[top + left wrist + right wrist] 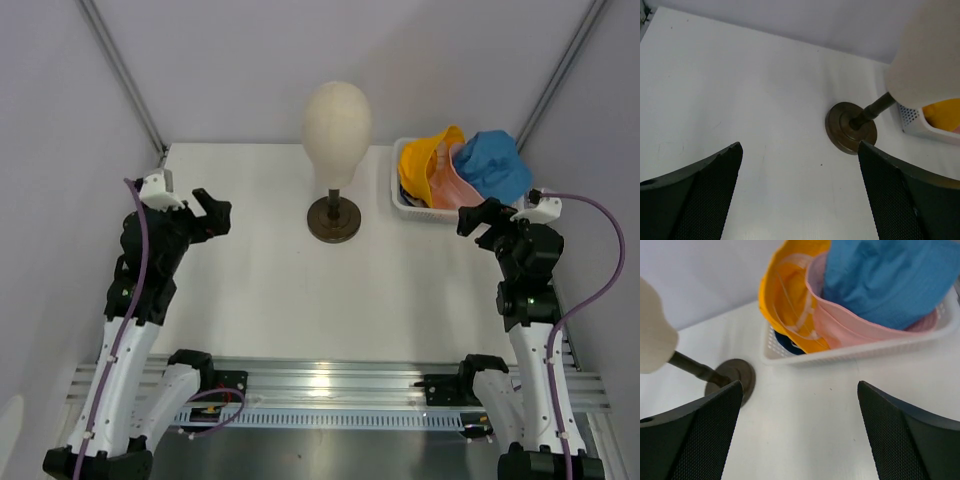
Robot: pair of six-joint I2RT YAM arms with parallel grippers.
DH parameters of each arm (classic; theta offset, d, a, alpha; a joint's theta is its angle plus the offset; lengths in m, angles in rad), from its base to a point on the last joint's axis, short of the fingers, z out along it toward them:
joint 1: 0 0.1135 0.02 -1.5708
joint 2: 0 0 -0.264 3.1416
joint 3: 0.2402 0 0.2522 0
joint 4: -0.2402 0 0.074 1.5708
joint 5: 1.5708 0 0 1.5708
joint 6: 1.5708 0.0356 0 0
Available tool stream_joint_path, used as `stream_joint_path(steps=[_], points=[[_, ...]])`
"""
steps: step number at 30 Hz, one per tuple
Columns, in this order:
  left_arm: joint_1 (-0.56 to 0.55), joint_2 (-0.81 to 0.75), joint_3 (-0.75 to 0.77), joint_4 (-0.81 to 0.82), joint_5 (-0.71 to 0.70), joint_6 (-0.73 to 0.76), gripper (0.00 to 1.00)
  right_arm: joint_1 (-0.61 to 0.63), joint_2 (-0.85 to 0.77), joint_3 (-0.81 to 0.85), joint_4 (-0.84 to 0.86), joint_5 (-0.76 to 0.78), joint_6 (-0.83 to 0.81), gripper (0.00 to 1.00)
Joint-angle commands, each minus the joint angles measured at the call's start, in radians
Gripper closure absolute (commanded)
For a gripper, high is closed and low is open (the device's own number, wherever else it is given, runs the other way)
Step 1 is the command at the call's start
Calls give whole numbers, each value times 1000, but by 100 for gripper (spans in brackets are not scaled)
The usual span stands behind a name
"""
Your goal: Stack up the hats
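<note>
- Black and empty, both claws: the left claw [212,214] hangs over the left side of the desk [280,300] with jaws spread wide. The right claw [478,217] is likewise gaping near the right edge, just short of the white basket [402,203].
- Mid-desk stands the cream mannequin head [337,118] on its dark base [334,220]. It looks top-heavy, so a swinging arm or a dragged brim could tip it.
- In the far right corner that basket holds all four hats crammed together: yellow hat [422,160], pink hat [452,186], sky blue hat [495,165] on top, navy hat [789,344] barely showing underneath.
- Floppy cloth nested like that: I'd expect a pinch to catch two brims at once, or lift the light basket along with the hat.
</note>
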Motion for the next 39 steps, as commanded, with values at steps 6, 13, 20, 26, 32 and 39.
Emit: stream_joint_path(steps=[6,13,20,26,32,39], points=[[-4,-100,-57,37,198,-138,1,14,22,64,60,-118,49,1],[-4,-32,-299,467,181,-592,0,20,45,-8,226,-212,180,1],[-5,327,-335,877,204,-845,5,113,217,14,384,-183,245,0],[-40,648,-172,1040,272,-943,15,225,449,69,550,-94,435,3],[-114,915,36,1095,233,-934,16,276,583,190,555,50,471,1],[-106,1220,312,1047,324,-944,21,277,623,216,587,78,446,2]])
